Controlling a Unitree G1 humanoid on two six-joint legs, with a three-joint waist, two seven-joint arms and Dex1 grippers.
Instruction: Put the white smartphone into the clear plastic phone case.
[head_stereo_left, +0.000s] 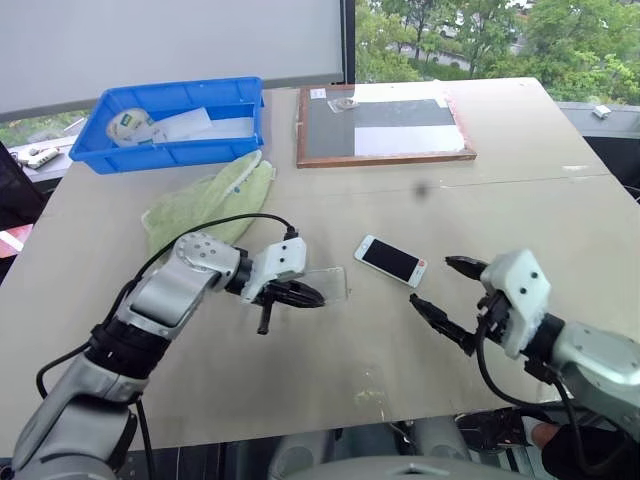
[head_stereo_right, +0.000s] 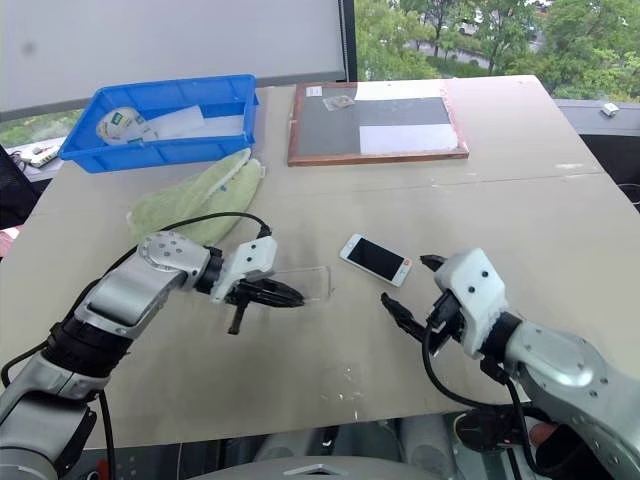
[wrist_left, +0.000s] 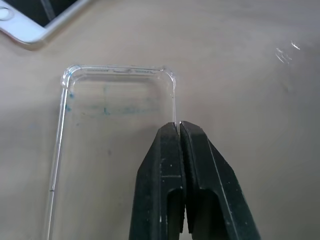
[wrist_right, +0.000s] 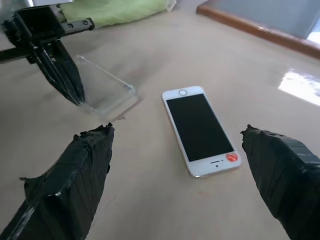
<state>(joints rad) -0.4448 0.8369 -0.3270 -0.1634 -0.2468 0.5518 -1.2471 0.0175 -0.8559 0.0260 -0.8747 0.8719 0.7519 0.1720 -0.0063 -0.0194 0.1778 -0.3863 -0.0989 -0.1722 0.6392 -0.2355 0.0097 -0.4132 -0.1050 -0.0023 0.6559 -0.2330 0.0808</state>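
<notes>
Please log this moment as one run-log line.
left gripper: shut on clear case edge | right gripper: open, facing white smartphone | smartphone: flat on table, outside case

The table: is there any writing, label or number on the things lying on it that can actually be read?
None can be read.
White roll with a green label in the blue bin: print too small to read.
Clear plastic phone case: faint bluish marks, not legible.
White smartphone: a red sticker by its home button, no text discernible; screen dark.
Wood-framed board: white and grey patches, no lettering visible.
</notes>
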